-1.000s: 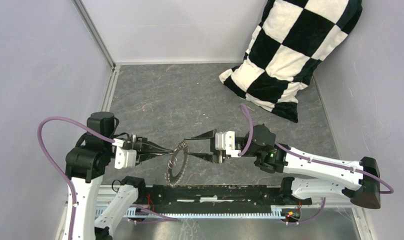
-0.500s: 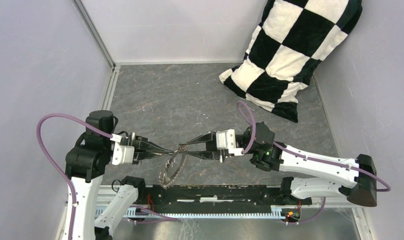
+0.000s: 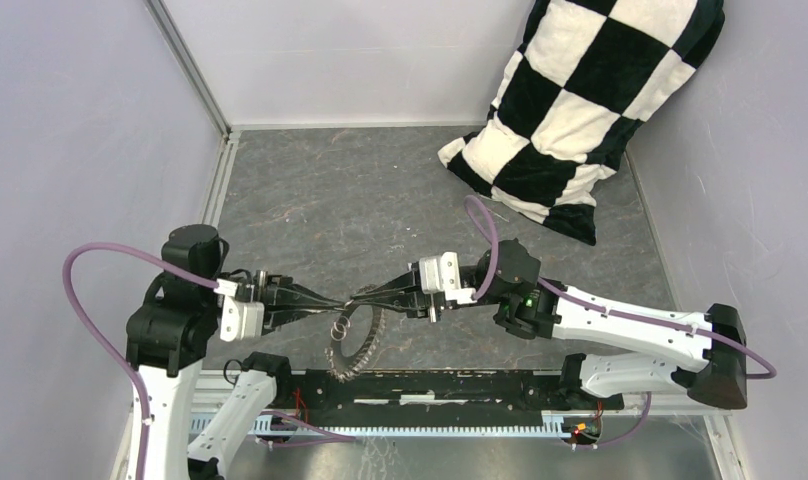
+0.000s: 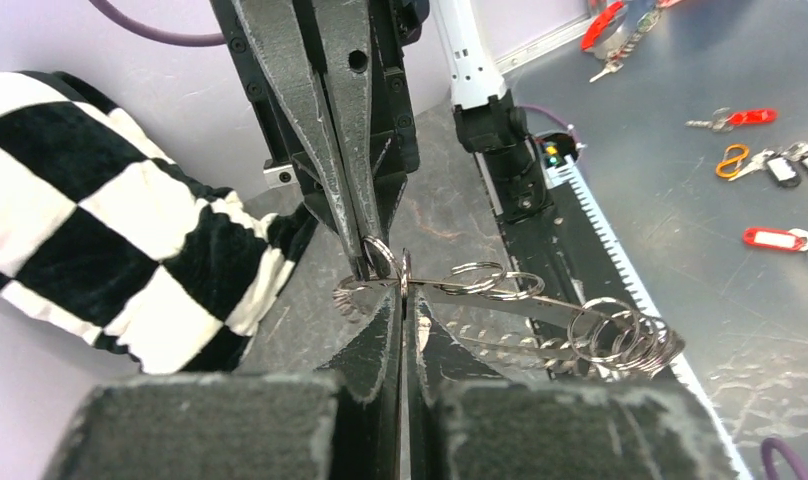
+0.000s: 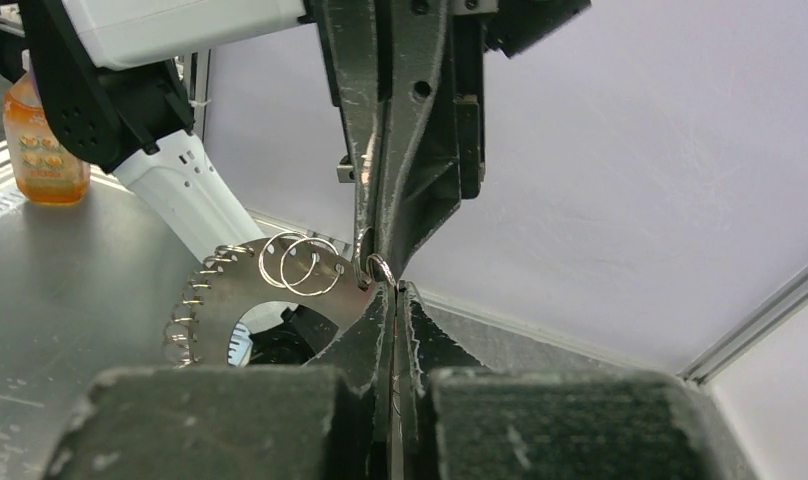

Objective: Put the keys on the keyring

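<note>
The keyring (image 3: 357,341) is a flat metal disc with a hollow centre and small wire rings along its rim, and it hangs between both arms above the grey table. My left gripper (image 3: 344,304) is shut on a small split ring at the keyring's (image 4: 540,300) edge. My right gripper (image 3: 359,297) comes from the opposite side, tip to tip with the left, and is shut on a small split ring (image 5: 380,268) at the keyring's (image 5: 230,290) rim. That split ring (image 4: 381,257) also shows in the left wrist view. Two small black-headed keys (image 4: 781,170) lie far off on the steel bench.
A black-and-white checked pillow (image 3: 590,110) leans in the back right corner. Red key tags (image 4: 775,238) and an orange carabiner (image 4: 730,160) lie on the steel bench beside the arm bases. An orange bottle (image 5: 45,130) stands there too. Pale walls close in the table.
My right gripper has moved left to the keyring's top and closed from open to shut on a small split ring. The keyring swung a little. The left gripper stayed shut.
</note>
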`<state>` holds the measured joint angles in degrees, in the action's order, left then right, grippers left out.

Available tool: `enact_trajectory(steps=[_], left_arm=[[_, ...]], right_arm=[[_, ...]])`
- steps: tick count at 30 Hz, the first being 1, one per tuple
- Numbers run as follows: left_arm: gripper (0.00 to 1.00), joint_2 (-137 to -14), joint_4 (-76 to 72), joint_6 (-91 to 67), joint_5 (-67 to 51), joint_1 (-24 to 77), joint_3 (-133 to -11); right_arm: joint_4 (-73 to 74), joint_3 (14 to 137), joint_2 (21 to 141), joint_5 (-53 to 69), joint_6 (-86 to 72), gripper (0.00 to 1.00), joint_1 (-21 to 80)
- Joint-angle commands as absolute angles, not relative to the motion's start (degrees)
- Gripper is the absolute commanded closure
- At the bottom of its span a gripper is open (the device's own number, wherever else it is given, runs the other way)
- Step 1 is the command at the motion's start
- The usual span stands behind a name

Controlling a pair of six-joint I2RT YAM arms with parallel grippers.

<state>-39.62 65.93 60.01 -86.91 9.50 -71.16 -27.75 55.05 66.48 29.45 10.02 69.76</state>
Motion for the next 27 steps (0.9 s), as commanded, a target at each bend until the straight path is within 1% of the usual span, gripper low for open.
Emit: enact_trajectory(steps=[1, 10, 20, 27], left_arm=[[0.98, -36.14, 58.72, 56.54, -87.66, 10.02, -69.4], [0.98, -34.84, 58.07, 64.07, -83.56, 10.02, -68.32], [0.98, -32.86, 58.23, 69.89, -80.5, 10.02, -66.68], [0.98, -32.52, 58.4, 71.33, -79.65, 10.02, -66.45]], right_arm=[[-26.29, 58.13, 66.16, 22.67, 6.59, 0.99, 69.92], [-13.66, 65.54, 69.37, 15.09, 0.09, 0.99, 69.96], [-14.56, 60.35, 64.77, 9.39, -5.4, 0.99, 69.96], [-15.26, 57.73, 62.41, 9.22, -7.21, 0.99, 69.98]])
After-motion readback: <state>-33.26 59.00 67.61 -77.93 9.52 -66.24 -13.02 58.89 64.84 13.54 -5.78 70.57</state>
